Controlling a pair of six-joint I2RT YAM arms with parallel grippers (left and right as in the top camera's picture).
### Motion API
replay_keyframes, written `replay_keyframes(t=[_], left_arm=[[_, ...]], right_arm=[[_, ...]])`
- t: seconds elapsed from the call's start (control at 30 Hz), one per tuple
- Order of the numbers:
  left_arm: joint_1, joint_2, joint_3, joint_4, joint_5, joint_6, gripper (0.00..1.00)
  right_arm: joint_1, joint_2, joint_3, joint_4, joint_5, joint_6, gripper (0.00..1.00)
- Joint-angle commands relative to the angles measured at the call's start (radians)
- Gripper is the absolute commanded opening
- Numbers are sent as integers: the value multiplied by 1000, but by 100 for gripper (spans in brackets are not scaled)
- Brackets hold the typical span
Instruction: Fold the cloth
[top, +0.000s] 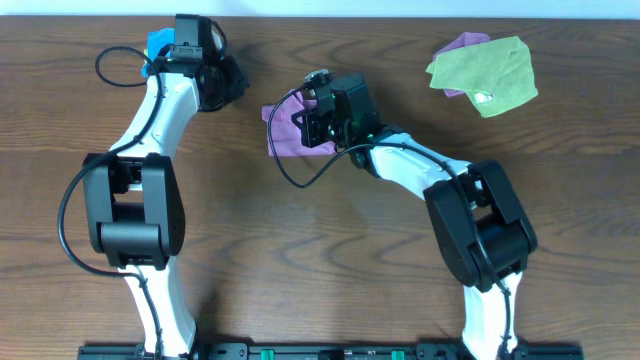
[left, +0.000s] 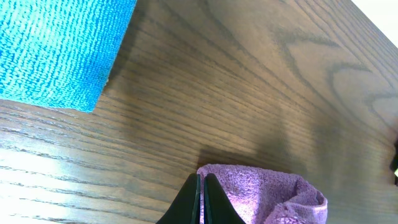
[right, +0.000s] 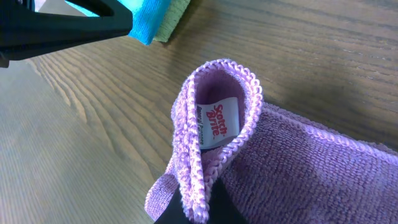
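— Item: purple cloth (top: 281, 135), location?
— Mid-counter (top: 300, 260), upper part. One hemmed edge is pinched up in the right tool (right: 198, 206), which is clamped on it.
— Left tool (left: 202, 194)?
— Fingers pressed together, holding nothing, near the blue cloth (left: 56, 50).

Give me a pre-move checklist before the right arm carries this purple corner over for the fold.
1. Right end effector gripping the purple cloth: ok, shut on the hemmed edge below the label.
2. Gripped corner raised off the table: ok, it stands curled upright.
3. Left end effector free of the purple cloth: cannot tell; it is shut, with the cloth right at its tips.
4. Blue cloth out of the fold area: ok, it lies apart.
5. Rest of the purple cloth flat: cannot tell; the right arm hides part of it from overhead.
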Motion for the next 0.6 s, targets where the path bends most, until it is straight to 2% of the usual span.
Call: replay_keyframes(t=[0.0, 0.37, 0.4, 0.47, 0.57], left_arm=[[2, -2, 20, -5, -10, 21, 6], [2, -2, 20, -5, -10, 21, 6], [2, -2, 20, -5, -10, 21, 6], [2, -2, 20, -5, -10, 21, 6], [2, -3, 20, -4, -11, 21, 6]], right_arm=[[10, 27, 35, -1, 14, -18, 1], [16, 58, 82, -26, 2, -18, 4], [16, 58, 83, -26, -14, -18, 6], [18, 58, 83, -26, -47, -18, 23], [23, 58, 84, -30, -62, -18, 37]])
